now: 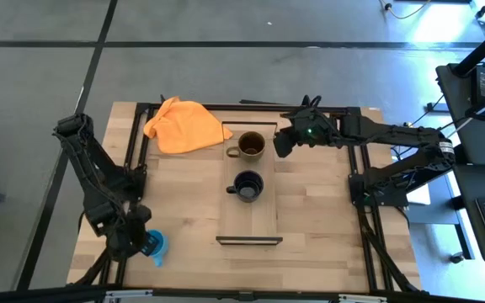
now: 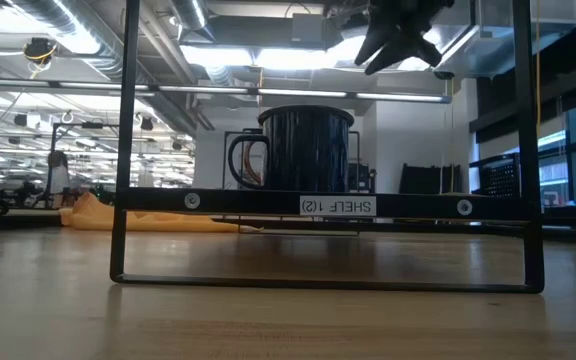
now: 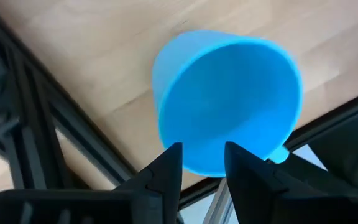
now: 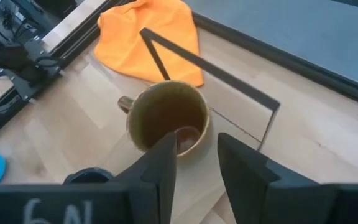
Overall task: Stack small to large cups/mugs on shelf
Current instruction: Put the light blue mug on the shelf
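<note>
The bright blue mug [image 1: 157, 247] stands on the tabletop near its near left corner, and its opening [image 3: 229, 106] faces my left wrist camera. My left gripper [image 3: 202, 163] hangs open over the mug's left rim, pointing down. The brown-olive mug [image 1: 251, 146] and the glossy black mug [image 1: 248, 185] stand on the shelf board [image 1: 249, 223], the brown one at its far end. My right gripper [image 1: 281, 143] is open, raised beside the brown mug [image 4: 166, 118] on its right, touching nothing. In the low view the black mug [image 2: 303, 150] hides the brown one. My left gripper's fingers [image 3: 169, 168] stand in front of the blue mug's rim [image 3: 204, 169], coming from above. I cannot tell whether they touch it. The mug rests on the table.
An orange cloth [image 1: 183, 124] lies crumpled at the far edge, left of the shelf's far end. A thin dark rail [image 4: 210, 68] rises at the shelf's far short end and another [image 2: 318, 205] at its near end. Dark frame bars [image 3: 55, 118] run along the table's left edge beside the blue mug.
</note>
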Motion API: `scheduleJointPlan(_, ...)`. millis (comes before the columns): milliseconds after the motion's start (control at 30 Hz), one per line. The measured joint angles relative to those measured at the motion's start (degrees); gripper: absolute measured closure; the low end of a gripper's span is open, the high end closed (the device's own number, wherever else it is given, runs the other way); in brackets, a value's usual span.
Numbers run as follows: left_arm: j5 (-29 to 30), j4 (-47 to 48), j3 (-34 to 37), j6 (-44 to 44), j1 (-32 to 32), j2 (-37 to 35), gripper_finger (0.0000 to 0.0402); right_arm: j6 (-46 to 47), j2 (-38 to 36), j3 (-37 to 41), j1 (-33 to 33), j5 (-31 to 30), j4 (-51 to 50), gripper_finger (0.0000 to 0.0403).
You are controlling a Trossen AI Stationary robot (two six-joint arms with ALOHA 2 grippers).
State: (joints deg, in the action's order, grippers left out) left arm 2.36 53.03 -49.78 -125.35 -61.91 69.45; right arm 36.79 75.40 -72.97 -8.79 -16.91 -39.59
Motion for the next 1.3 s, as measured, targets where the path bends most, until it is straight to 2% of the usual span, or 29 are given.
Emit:
scheduleJointPlan(133,-4.7,-0.2,0.0,-1.5,0.7,0.0,0.0289,-1.2,0.0,0.0,-2.0,1.0,0.3,0.0283)
scheduleJointPlan(333,-5.9,0.1,0.0,-2.0,1.2,0.0,0.0289,-2.9,0.0,0.0,-4.5,2.5,0.8,0.0283)
scheduleJointPlan(900,-3.5,2.4,0.0,-0.9,1.1,8.2,0.0291,-4.2,0.0,0.0,-6.4,3.6,2.6,0.0283)
scheduleJointPlan(1033,-1.3,1.4,0.0,2.7,1.1,9.1,0.0319,-4.0,0.0,0.0,-6.4,3.6,2.6,0.0283)
scheduleJointPlan(1200,3.1,2.1,0.0,6.5,1.1,9.2,0.0389,-2.6,0.0,0.0,-6.4,4.2,2.5,0.0283)
scheduleJointPlan(1300,6.2,3.3,0.0,11.9,2.3,9.2,0.0392,-2.4,0.0,0.0,-6.4,5.1,2.5,0.0283)
